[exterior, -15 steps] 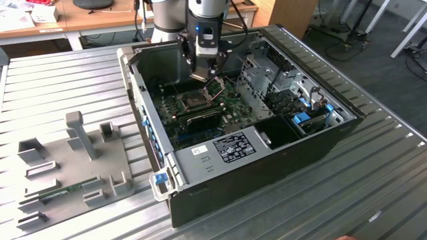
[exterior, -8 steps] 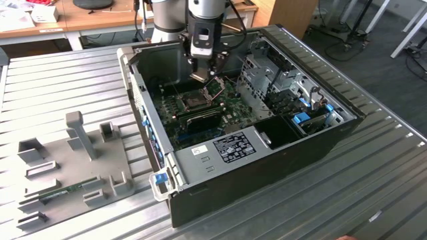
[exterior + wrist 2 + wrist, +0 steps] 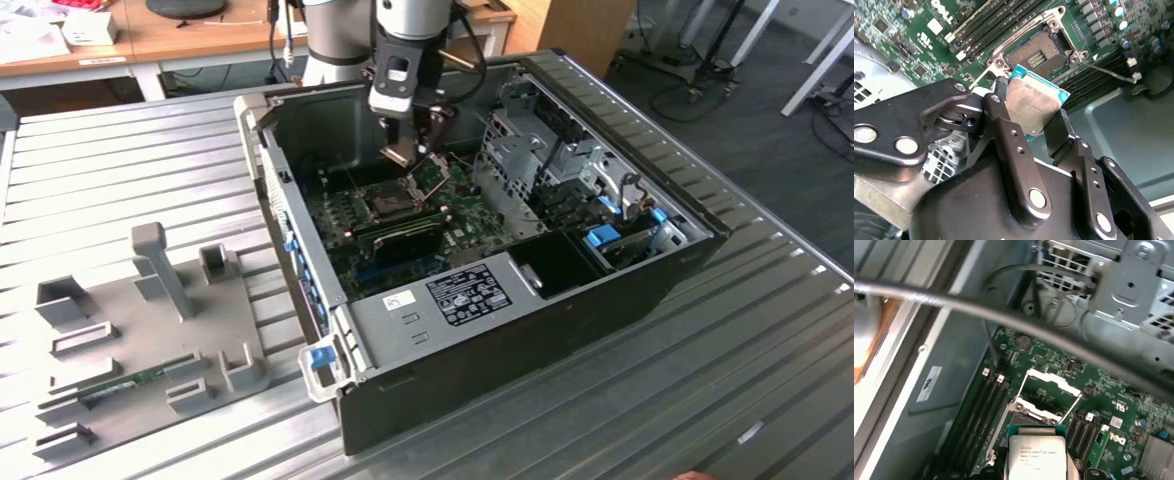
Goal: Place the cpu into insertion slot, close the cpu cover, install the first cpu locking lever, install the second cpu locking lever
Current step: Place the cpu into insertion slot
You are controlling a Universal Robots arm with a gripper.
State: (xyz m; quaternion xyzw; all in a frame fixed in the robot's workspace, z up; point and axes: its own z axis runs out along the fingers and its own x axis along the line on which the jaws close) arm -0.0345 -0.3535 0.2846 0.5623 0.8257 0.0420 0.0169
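Grey-topped cpu [image 3: 1031, 102], in the second wrist view, sits tilted and clamped in the gripper [image 3: 1030, 106], clear of the bare slot [image 3: 1039, 52]. In the first wrist view, the cover [image 3: 1051, 380] stands raised. In the exterior view, the gripper hovers over the board [image 3: 467, 225]. Placement is in hand, and seating likely calls for levelling and squaring the cpu.

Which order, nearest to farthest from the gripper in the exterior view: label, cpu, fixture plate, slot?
1. cpu, held in the gripper.
2. slot, directly under it.
3. label, inside the case, toward the camera.
4. fixture plate, outside the case, on the exterior view's left.
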